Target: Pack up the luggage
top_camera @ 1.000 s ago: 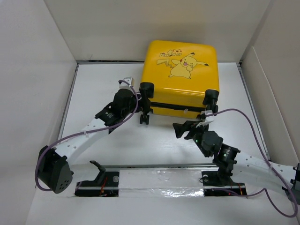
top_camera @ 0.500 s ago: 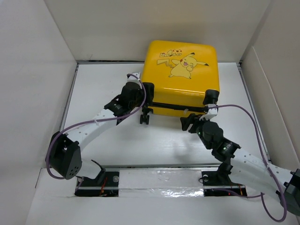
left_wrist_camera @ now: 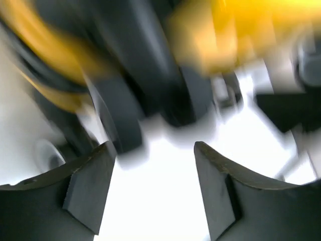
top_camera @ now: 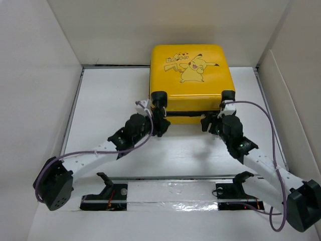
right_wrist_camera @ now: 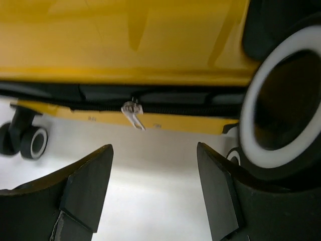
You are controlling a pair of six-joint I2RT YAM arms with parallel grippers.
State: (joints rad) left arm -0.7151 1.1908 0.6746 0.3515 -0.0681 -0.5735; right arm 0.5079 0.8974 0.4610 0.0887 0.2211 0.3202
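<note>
I see a white tabletop [top_camera: 110,100] boxed in by pale walls [top_camera: 30,75]. The luggage [top_camera: 188,75] lies flat at the back, wheels toward the arm bases. My left claw [top_camera: 159,122] sits at its near-left wheel and my right claw [top_camera: 212,122] at the near-right corner. Both gape and hold nothing. Only the right wrist view shows the zipper pull [right_wrist_camera: 133,111]; the left wrist view is blurred.

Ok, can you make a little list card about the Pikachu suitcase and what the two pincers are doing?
suitcase: yellow, lying flat at the back of the table, Pikachu side up
left pincer: open, close to a wheel, view blurred
right pincer: open, facing the zipper pull on the near seam
held: nothing
</note>
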